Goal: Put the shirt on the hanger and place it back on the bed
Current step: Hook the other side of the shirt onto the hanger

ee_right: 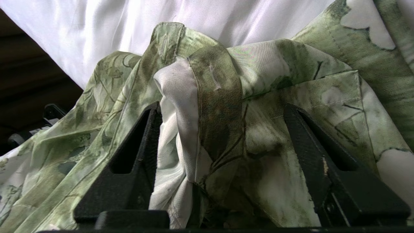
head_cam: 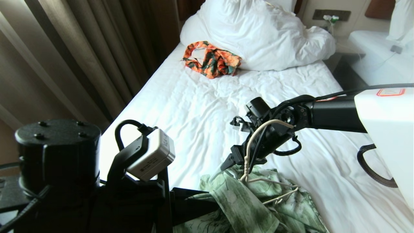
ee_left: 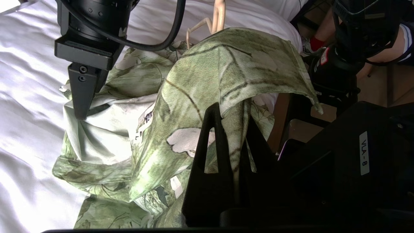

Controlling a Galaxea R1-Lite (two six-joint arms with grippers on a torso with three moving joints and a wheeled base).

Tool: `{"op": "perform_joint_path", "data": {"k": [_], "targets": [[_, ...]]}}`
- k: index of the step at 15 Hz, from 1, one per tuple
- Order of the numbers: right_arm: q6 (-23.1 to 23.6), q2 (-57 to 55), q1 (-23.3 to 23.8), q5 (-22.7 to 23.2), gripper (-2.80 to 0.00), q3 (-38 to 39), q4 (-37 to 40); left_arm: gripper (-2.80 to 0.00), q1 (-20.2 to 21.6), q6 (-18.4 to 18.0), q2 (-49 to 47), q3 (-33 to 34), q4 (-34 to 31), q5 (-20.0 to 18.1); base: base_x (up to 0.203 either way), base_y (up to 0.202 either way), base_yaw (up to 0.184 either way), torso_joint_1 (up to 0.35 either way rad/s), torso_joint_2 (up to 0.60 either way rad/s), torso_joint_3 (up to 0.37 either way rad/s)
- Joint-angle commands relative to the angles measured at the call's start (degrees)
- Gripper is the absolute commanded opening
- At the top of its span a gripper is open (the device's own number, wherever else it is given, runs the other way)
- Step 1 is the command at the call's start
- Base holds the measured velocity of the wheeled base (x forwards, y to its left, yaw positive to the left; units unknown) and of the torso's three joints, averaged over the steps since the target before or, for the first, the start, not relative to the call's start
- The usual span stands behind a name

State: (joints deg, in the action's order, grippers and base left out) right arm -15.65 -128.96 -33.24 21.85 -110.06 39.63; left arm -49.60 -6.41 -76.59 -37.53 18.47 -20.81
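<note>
Big white bed, duvet heaped up top with an orange garment beside it. Green shirt is crumpled at the near edge, hanger poking out. Left gripper is clenched on shirt fabric; right gripper is spread wide around a fold.

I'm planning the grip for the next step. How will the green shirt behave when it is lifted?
Probably floppy: the shirt droops in folds over the shut left gripper's fingers. It looks thin and light, since it bunches easily between the right gripper's open fingers. Likely slippery too; it could slide off the thin wire hanger.
</note>
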Motion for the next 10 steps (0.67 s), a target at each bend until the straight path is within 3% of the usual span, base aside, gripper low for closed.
{"op": "perform_joint_path", "data": {"k": [1,10], "targets": [[0.6,-1.0,-0.2,-1.1,-2.80,0.0,-0.2,-2.80,0.0,0.0,0.1,0.8,1.5,0.0,0.000,0.000,0.000,0.000,0.00,0.000],[0.5,3.2,1.6,-3.3,-2.80,3.2,-0.1,-2.80,0.0,-0.2,1.5,1.7,2.1,0.2,0.000,0.000,0.000,0.000,0.00,0.000]]}}
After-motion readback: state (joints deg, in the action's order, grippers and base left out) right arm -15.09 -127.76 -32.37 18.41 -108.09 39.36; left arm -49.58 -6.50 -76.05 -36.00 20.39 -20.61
